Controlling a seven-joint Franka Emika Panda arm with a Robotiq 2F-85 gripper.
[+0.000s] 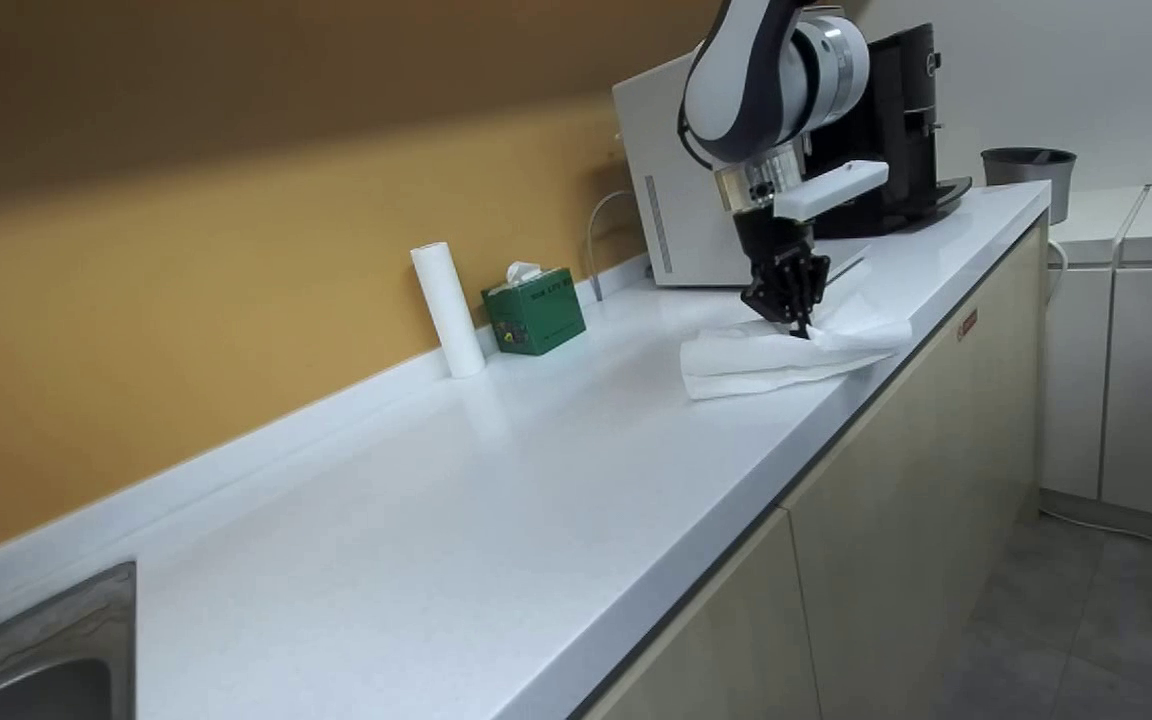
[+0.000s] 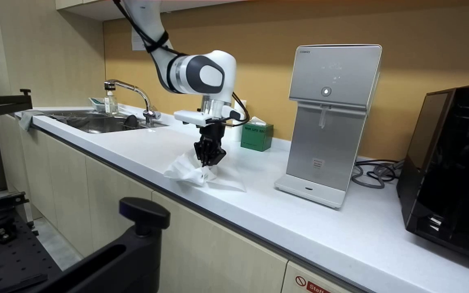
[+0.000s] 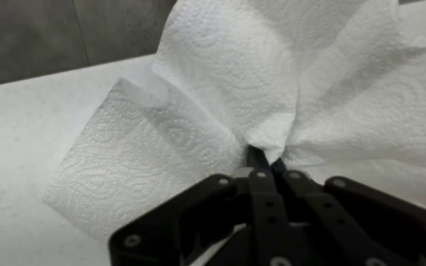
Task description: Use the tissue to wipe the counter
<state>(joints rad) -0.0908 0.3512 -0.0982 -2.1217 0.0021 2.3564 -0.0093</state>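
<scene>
The tissue is a white, crumpled, embossed paper sheet, seen in both exterior views and in the wrist view. It is spread on the glossy white counter, close to the front edge. The counter also shows in the wrist view and in an exterior view. My gripper points down and is shut on a pinched fold of the tissue, just above the counter, in both exterior views. The fingertips are partly hidden by the tissue.
A green tissue box and a white upright cylinder stand against the wall. A silver water dispenser and a black machine stand on the counter. A sink lies at the opposite end. A black stand is in front.
</scene>
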